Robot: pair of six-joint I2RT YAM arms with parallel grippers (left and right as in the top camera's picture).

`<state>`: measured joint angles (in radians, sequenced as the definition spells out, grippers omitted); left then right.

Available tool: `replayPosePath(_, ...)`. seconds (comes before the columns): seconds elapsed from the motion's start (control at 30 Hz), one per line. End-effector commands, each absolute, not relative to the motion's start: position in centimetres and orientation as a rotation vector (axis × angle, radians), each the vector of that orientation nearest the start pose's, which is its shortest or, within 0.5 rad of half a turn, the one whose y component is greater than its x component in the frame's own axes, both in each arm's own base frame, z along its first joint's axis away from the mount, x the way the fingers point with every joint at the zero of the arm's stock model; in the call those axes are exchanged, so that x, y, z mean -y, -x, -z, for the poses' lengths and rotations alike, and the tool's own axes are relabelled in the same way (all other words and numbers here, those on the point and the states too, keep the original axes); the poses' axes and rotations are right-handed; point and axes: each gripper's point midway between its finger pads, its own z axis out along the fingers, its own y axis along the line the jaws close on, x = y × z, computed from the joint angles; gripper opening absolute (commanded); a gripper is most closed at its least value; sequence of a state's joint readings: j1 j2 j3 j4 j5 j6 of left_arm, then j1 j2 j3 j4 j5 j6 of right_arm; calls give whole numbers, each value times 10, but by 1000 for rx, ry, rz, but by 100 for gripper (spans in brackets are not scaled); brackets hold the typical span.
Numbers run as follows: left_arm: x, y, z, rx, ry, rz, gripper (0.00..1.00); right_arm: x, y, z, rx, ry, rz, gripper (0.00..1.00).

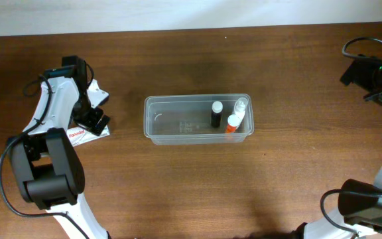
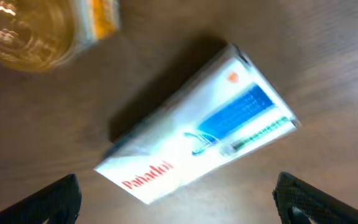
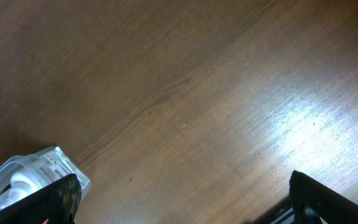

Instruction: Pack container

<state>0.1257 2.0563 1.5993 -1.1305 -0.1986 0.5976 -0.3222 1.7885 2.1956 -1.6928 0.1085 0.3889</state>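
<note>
The container (image 1: 158, 121), a clear plastic tub, stands mid-table. At its right end it holds a black bottle (image 1: 216, 114), an orange bottle (image 1: 232, 124) and a third bottle (image 1: 241, 105), all with white caps. A white box with red lettering (image 1: 79, 137) lies flat on the wood at the left. My left gripper (image 1: 93, 121) hovers over it, open. In the left wrist view the box (image 2: 197, 130) lies just ahead of the left gripper (image 2: 179, 208), untouched. My right gripper (image 3: 185, 208) is open over bare wood, with a container corner (image 3: 33, 174) at the lower left.
A blurred amber, glassy object (image 2: 23, 31) sits beyond the box in the left wrist view. Black equipment with cables and a green light (image 1: 377, 70) occupies the far right back corner. The table's back edge meets a white wall (image 1: 178, 13).
</note>
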Motion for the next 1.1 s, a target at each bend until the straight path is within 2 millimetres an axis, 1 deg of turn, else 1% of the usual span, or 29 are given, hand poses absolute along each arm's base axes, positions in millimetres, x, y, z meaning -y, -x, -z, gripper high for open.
replayPosePath(0.0, -76, -374, -51, -3120, -840, -211, 99, 130, -318, -299, -2629, -1015, 156, 98)
replayPosePath(0.1, -80, -363, -51, -3141, -928, -181, 99, 130, -318, -299, -2629, -1015, 156, 98)
replayPosePath(0.2, -85, -360, -51, -3136, -969, -171, 99, 130, -318, -299, -2629, -1015, 156, 98)
replayPosePath(0.3, -88, -366, -51, -3086, -1063, -179, 100, 130, -318, -299, -2629, -1015, 156, 98)
replayPosePath(0.43, -90, -374, -49, -3035, -1126, -198, 100, 130, -318, -299, -2629, -1015, 156, 98)
replayPosePath(0.6, -90, -385, -45, -3000, -1110, -205, 99, 130, -318, -299, -2629, -1015, 156, 98)
replayPosePath(0.67, -86, -387, -43, -2988, -1108, -179, 99, 130, -318, -299, -2629, -1015, 156, 98)
replayPosePath(0.73, -82, -387, -36, -2991, -1110, -130, 100, 130, -318, -299, -2629, -1015, 156, 98)
replayPosePath(0.93, -79, -381, -19, -3032, -1128, -78, 100, 130, -318, -299, -2629, -1015, 156, 98)
replayPosePath(1.07, -79, -379, -17, -3043, -1134, -69, 99, 130, -318, -299, -2629, -1015, 156, 98)
